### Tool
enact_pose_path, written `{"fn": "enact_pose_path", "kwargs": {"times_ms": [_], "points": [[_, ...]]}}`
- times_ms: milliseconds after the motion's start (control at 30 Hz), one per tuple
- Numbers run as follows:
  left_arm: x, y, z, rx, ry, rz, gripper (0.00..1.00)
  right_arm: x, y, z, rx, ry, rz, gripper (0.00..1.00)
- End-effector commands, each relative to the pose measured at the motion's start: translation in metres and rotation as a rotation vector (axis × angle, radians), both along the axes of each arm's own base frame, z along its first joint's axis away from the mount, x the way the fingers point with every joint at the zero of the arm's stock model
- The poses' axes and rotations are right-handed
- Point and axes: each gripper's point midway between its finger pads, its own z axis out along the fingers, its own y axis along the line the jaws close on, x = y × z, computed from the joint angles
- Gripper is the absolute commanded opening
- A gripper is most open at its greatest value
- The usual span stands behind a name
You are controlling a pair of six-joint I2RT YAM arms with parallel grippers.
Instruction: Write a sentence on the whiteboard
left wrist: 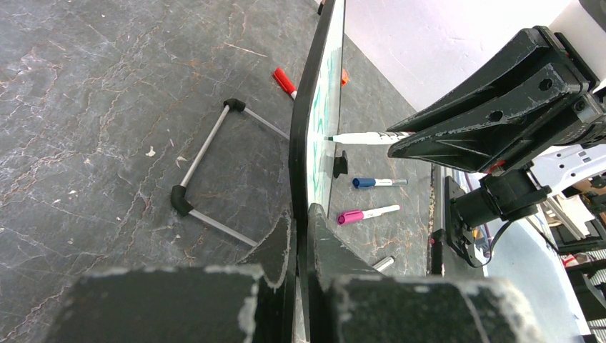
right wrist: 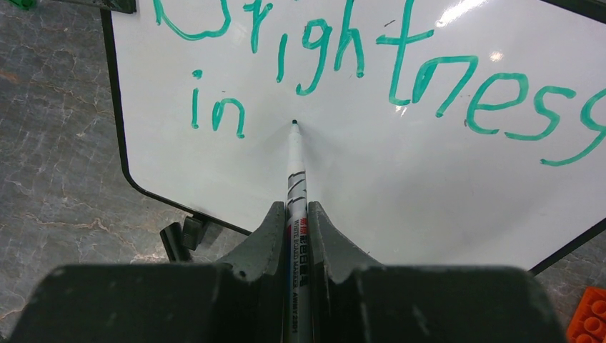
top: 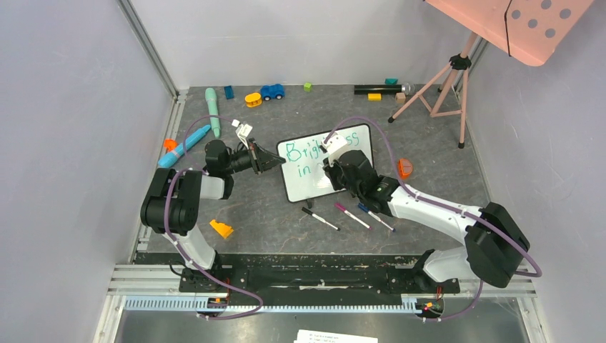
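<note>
**deskwatcher:** ok so where's the whiteboard [top: 309, 184] sitting atm?

**yam_fan:** Middle of the desk [top: 250, 207], propped up tilted on its wire stand [left wrist: 205, 150]. The left pincer [left wrist: 300, 239] is clamped shut on the whiteboard's left edge, with the black frame squeezed right between the fingers.

**deskwatcher:** and the other arm?

**yam_fan:** The right pincer [right wrist: 296, 218] is in front of the whiteboard's face, closed tight around a white marker [right wrist: 295, 168]. The tip is right on the white surface, just right of the "in" and under "Brightness".

**deskwatcher:** how much of the sentence [right wrist: 429, 78] is up there?

**yam_fan:** Teal-green "Brightness" across the top line and "in" on the second. That's what reads on it.

**deskwatcher:** anything lying around?

**yam_fan:** Three loose markers [top: 352, 215] on the desk just on the near side of the whiteboard, side by side. One has a pink cap, one blue. A red-capped marker [left wrist: 284, 81] lies behind the whiteboard. There's also an orange brick [top: 221, 229] well off to the whiteboard's near left.
</note>
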Motion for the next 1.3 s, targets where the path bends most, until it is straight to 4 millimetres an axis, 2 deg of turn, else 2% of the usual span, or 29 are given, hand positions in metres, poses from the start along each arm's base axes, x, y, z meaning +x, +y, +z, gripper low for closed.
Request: {"fn": "enact_pose_path", "kwargs": {"times_ms": [0,433,733,1267], "points": [[0.002,-0.004,0.003,0.038,-0.119,-0.025,0.02,0.012,0.003,0.017,0.023,-0.039,-0.024,0.0],[0.003,-0.004,0.004,0.039,-0.117,-0.023,0.02,0.002,-0.006,0.002,0.008,-0.01,-0.03,0.0],[0.002,-0.004,0.003,0.041,-0.116,-0.025,0.02,-0.004,-0.01,-0.001,0.015,-0.003,-0.026,0.0],[0.002,-0.005,0.003,0.047,-0.118,-0.025,0.02,0.013,-0.008,0.013,0.013,-0.027,-0.062,0.0]]}}
